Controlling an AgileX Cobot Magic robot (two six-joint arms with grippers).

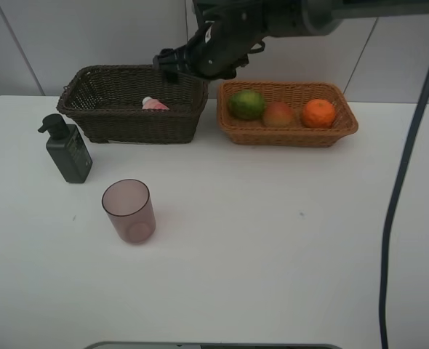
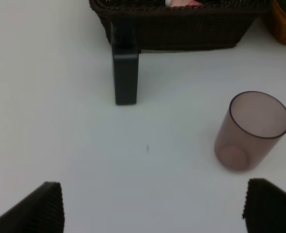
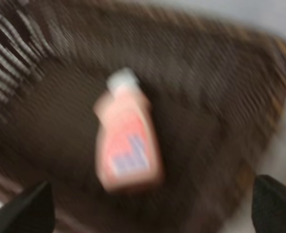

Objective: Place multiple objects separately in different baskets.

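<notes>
Bright even light, R wrist blurry

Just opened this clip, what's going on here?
A two-arm robot is sorting objects into two wicker baskets. The right tool hangs open over the dark brown basket, where the small pink bottle lies loose on the bottom. The light tan basket holds the green fruit, the peach-red fruit and the orange. The dark green pump bottle and the translucent pink cup stand on the white table, not yet sorted. The left tool is open, holding nothing.
</notes>
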